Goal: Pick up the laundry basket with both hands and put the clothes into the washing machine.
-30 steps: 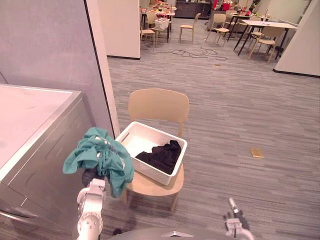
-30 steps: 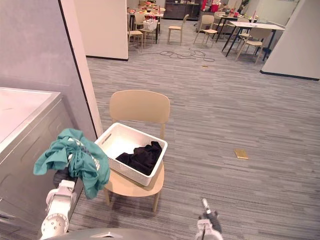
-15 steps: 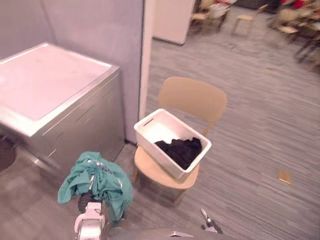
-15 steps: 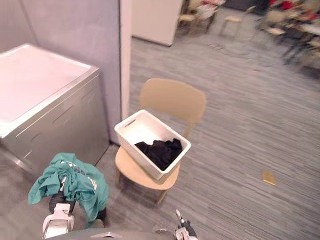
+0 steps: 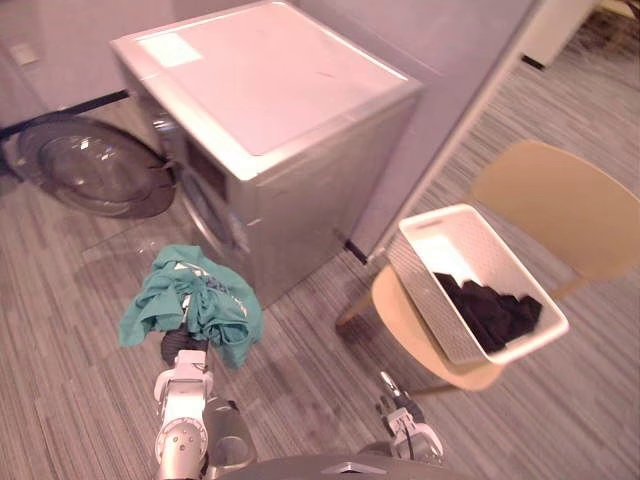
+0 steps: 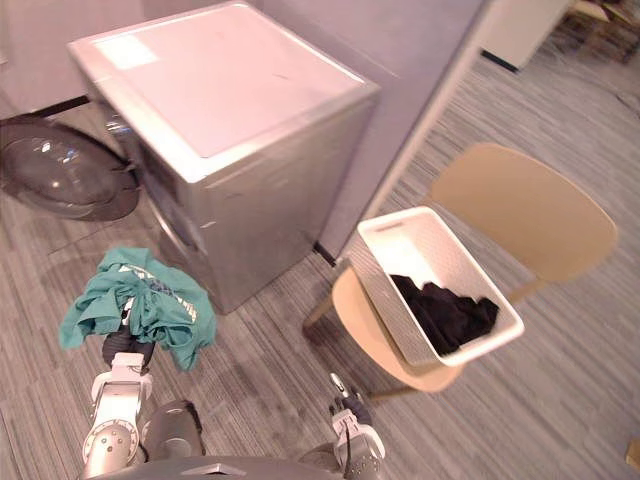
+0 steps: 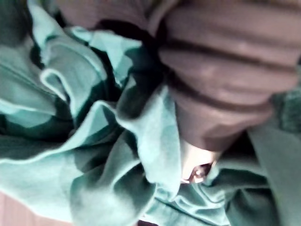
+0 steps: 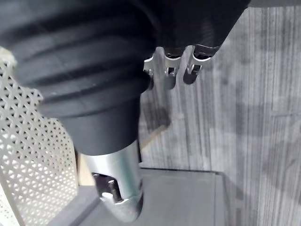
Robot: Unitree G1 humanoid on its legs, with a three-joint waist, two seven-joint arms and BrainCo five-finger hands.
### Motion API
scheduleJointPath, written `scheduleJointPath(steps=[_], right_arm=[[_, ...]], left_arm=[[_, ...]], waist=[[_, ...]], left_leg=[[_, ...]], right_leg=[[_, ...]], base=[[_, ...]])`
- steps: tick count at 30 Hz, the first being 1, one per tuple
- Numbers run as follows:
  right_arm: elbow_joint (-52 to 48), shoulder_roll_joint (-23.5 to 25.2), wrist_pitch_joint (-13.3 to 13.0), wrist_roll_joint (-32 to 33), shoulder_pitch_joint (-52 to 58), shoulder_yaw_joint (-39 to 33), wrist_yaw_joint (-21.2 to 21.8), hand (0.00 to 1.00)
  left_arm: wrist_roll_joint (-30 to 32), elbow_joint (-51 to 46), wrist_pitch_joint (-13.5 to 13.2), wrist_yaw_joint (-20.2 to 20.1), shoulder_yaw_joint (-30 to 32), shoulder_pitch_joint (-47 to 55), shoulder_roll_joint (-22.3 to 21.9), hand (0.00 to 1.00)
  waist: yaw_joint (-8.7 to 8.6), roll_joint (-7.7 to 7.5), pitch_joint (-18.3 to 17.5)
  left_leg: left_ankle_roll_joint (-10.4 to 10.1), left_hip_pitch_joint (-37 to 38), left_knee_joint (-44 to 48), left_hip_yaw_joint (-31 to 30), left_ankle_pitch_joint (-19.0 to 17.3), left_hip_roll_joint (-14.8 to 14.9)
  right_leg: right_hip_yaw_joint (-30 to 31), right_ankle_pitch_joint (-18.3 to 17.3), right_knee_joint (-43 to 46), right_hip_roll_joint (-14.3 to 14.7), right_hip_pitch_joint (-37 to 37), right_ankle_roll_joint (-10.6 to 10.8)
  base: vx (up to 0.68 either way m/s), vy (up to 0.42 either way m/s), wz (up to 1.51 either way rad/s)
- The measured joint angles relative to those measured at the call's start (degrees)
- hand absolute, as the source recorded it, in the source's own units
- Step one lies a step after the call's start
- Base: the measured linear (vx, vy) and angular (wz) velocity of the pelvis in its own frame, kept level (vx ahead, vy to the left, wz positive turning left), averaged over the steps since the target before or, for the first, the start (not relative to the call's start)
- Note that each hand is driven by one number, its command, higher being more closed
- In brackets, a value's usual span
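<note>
While the left hand [image 7: 221, 84] is raised low at the near left, a bunched teal garment [image 5: 190, 305] lies heaped over it, in front of the silver washing machine [image 5: 260, 90]. That hand grips the cloth and is buried in the folds. At the far left the machine's round door [image 5: 90, 170] stands swung open. Right of the machine, the white laundry basket [image 5: 425, 285] sits on the seat of a tan chair [image 5: 560, 205], with a black garment [image 5: 495, 310] lying in its right end. Between machine and chair, at the near edge, the right hand [image 5: 402, 428] hangs empty above the grey floor [image 5: 80, 400], its fingers [image 8: 171, 66] relaxed.
</note>
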Motion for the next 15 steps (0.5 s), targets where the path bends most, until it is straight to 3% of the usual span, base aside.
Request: scheduleJointPath(steps=[2, 3, 4, 5, 6, 7, 8, 9, 10, 11, 13, 15], right_arm=[[0.3, -0.2, -0.3, 0.2, 0.4, -3.2, -0.4, 0.0], [0.4, -0.4, -0.2, 0.6, 0.8, -4.4, -0.4, 0.0], [0.4, -0.4, -0.2, 1.0, 1.0, -4.8, -0.4, 0.0], [0.4, -0.4, -0.2, 2.1, 1.2, -5.3, -0.5, 0.0], [0.4, -0.2, -0.1, 3.2, 1.2, -5.3, -0.5, 0.0], [0.0, 0.1, -0.1, 4.7, 0.9, -5.4, -0.5, 0.0], [-0.2, 0.1, -0.1, 5.1, 0.7, -5.4, -0.5, 0.0], [-0.7, 0.2, -0.1, 5.6, 0.7, -5.3, -0.5, 0.0], [-1.3, 0.2, 0.0, 5.6, 0.9, -5.1, -0.3, 0.0], [-2.1, 0.2, 0.0, 5.6, 1.5, -4.6, -0.3, 0.0], [-5.4, 0.3, -0.4, 5.3, 3.8, -2.8, -0.1, 0.0], [-6.6, 0.2, -1.3, 4.3, 4.6, -2.5, -0.1, 0.0]], left_arm=[[0.0, 0.6, 0.5, -0.1, -1.3, 0.2, 0.4, 1.0], [0.1, 1.6, 0.6, -0.2, -1.1, 0.3, 0.4, 1.0], [0.1, 2.0, 0.6, -0.2, -1.0, 0.3, 0.4, 1.0], [0.1, 2.8, 0.6, -0.2, -0.7, 0.3, 0.4, 1.0], [0.2, 2.9, 0.7, -0.2, -0.3, 0.5, 0.2, 1.0], [1.6, 2.9, 0.5, -0.2, -0.2, 0.4, 1.0, 1.0], [2.3, 2.9, 0.4, -0.2, -0.2, 0.4, 1.2, 1.0], [3.2, 2.9, 0.2, -0.2, -0.2, 0.8, 1.3, 1.0], [3.9, 3.2, 0.2, -0.2, -0.4, 1.3, 1.3, 1.0], [4.6, 3.4, 0.3, -0.3, -0.7, 1.2, 1.3, 1.0], [6.2, 3.4, 0.3, -1.0, -3.1, 0.9, 1.3, 1.0], [7.0, 5.7, 0.3, -1.5, -6.3, 0.1, 1.0, 1.0]], waist=[[0.57, 0.97, -0.4], [0.48, 0.82, -0.5], [0.45, 1.01, -0.5], [0.59, 1.63, -0.9], [0.52, 2.02, -1.2], [0.34, 2.33, -1.3], [0.29, 2.37, -1.4], [0.32, 2.63, -1.3], [0.07, 3.3, -1.1], [-0.25, 3.23, -1.4], [-2.15, 1.6, -2.6], [-2.48, 1.36, -2.7]], left_leg=[[0.6, -2.4, 4.6, -1.2, -4.2, -1.7], [2.3, -3.2, 6.0, -1.5, -5.7, -4.5], [3.1, -3.4, 6.4, -1.5, -6.2, -5.4], [4.9, -3.5, 6.6, -1.6, -7.2, -8.1], [5.9, -3.2, 5.9, -1.8, -7.5, -9.7], [7.0, -2.1, 4.0, -2.6, -7.2, -11.5], [7.6, -1.2, 2.7, -2.7, -6.8, -12.1], [8.1, 1.9, -0.9, -3.3, -5.8, -13.3], [8.3, 5.7, -6.0, -4.1, -3.9, -14.7], [8.4, 7.4, -8.9, -4.6, -2.7, -15.5], [7.8, 12.6, -18.1, -5.9, 0.0, -18.5], [7.6, 14.6, -20.1, -5.5, 0.0, -19.5]], right_leg=[[-0.1, 4.6, -2.2, -1.1, 1.6, -0.7], [-0.3, 8.0, -3.8, -3.3, 2.6, -0.8], [-0.4, 9.8, -4.2, -4.0, 3.0, -1.0], [-0.7, 16.1, -4.4, -6.2, 2.8, -4.1], [-0.4, 20.0, -3.9, -7.5, 2.6, -7.7], [2.7, 17.7, -0.8, -7.9, 1.4, -12.2], [5.6, 14.1, 1.3, -7.1, 0.6, -12.8], [12.6, 6.1, 6.2, -3.4, -2.0, -10.1], [18.9, -2.7, 12.7, 1.7, -5.1, -9.1], [21.6, -6.5, 16.1, 4.6, -7.1, -8.3], [24.2, -15.2, 24.4, 14.0, -14.4, -6.1], [21.6, -18.3, 22.6, 18.2, -17.7, -6.9]], base=[[0.05, 0.429, 0.58], [0.07, 0.427, 0.5], [0.11, 0.5, 0.57], [0.09, 0.327, 0.48], [0.13, 0.37, 0.63], [0.15, 0.289, 0.51], [0.18, 0.298, 0.52], [0.17, 0.253, 0.4], [0.14, 0.189, 0.42], [0.11, 0.146, 0.6], [0.11, 0.059, 0.74], [0.15, -0.028, 0.44]])
